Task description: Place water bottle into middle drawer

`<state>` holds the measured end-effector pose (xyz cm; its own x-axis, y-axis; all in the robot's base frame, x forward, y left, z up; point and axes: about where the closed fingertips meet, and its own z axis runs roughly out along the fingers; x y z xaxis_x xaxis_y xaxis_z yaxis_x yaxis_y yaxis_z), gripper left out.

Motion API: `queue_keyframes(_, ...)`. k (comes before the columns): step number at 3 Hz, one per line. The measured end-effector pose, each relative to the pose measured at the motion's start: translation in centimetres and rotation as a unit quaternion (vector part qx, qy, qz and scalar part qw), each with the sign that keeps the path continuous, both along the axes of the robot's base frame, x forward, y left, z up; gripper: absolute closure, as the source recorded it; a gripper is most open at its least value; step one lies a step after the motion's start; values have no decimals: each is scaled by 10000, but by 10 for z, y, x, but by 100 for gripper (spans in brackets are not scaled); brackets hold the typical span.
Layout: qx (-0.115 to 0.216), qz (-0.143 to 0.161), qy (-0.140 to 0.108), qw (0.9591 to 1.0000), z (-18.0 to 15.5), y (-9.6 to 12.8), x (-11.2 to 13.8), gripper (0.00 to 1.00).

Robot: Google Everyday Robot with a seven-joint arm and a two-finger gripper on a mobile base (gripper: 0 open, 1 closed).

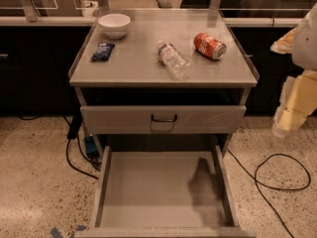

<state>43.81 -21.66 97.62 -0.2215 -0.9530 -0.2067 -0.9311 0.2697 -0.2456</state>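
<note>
The water bottle (173, 59), clear with a white cap, lies on its side on the grey cabinet top, near the front and a little right of centre. The middle drawer (148, 192) is pulled out below, and its flat grey floor is bare apart from a shadow on the right. My gripper (287, 119) hangs at the right edge of the view, to the right of the cabinet, above the height of the upper drawer front. It is apart from the bottle and the drawer.
A red soda can (209, 45) lies right of the bottle. A white bowl (114, 25) and a dark blue packet (102, 51) sit on the left of the top. The upper drawer front (163, 119) is shut. Cables (282, 175) lie on the floor on both sides.
</note>
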Motion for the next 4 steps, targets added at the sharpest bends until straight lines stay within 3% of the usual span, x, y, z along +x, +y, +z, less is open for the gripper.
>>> queue_keyframes(1,0,0,-3,10000,0,0,0,0)
queue_keyframes(2,-63,97,-89,9999,1,5,17,0)
queue_keyframes(4,-227,512,-298,9980,4,23,77,0)
